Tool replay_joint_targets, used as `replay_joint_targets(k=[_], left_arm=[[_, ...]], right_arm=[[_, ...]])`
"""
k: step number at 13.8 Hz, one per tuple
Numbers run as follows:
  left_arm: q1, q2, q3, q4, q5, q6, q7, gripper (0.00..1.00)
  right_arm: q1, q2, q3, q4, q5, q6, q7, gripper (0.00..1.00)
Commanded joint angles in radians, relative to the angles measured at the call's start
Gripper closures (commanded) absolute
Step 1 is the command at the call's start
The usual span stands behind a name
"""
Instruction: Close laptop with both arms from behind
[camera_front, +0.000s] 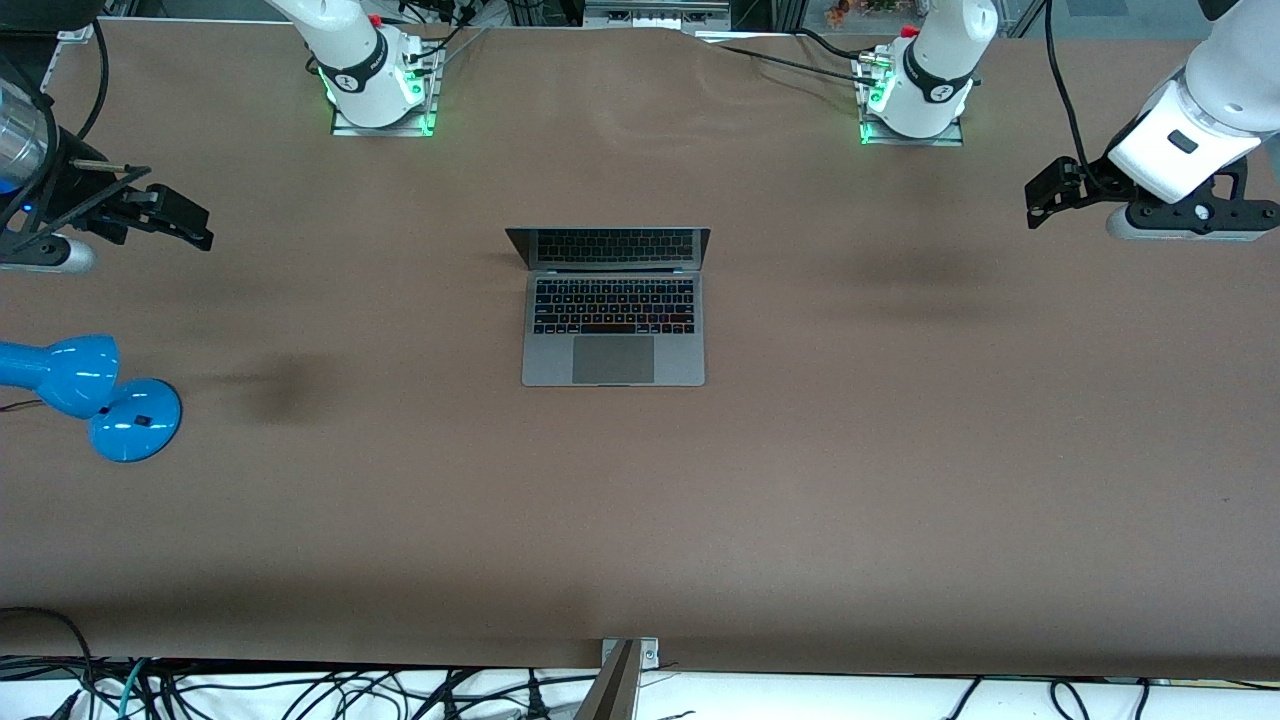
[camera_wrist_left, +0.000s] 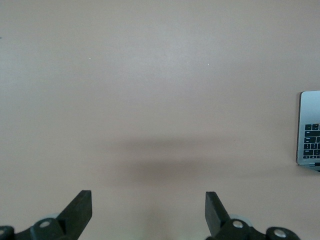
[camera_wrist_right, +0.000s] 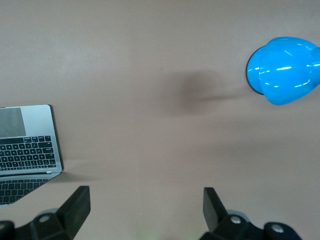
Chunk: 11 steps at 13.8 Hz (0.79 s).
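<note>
The grey laptop (camera_front: 613, 320) stands open in the middle of the table, its lid (camera_front: 608, 247) raised on the side toward the arm bases. My left gripper (camera_front: 1038, 203) hangs open and empty over bare table at the left arm's end, well away from the laptop. In the left wrist view its gripper (camera_wrist_left: 148, 200) is open and a corner of the laptop (camera_wrist_left: 310, 127) shows at the edge. My right gripper (camera_front: 195, 226) hangs open and empty over the right arm's end. In the right wrist view its gripper (camera_wrist_right: 146, 197) is open, with the laptop (camera_wrist_right: 29, 145) off to one side.
A blue desk lamp (camera_front: 92, 392) stands at the right arm's end of the table, nearer the front camera than the right gripper; it also shows in the right wrist view (camera_wrist_right: 284, 70). The brown table (camera_front: 900, 450) spreads wide around the laptop. Cables lie past the front edge.
</note>
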Motion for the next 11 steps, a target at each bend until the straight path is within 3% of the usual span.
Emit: replay_joint_targets(k=[1,11], left_arm=[[0.012,-0.013,-0.010,-0.009,-0.003,0.016,0.012,0.00],[0.014,0.001,-0.003,0.035,-0.003,0.014,0.012,0.00]], right_arm=[[-0.001,0.002,0.000,0.015,0.012,-0.016,-0.011,0.00],[-0.001,0.002,0.000,0.015,0.012,-0.016,-0.011,0.00]])
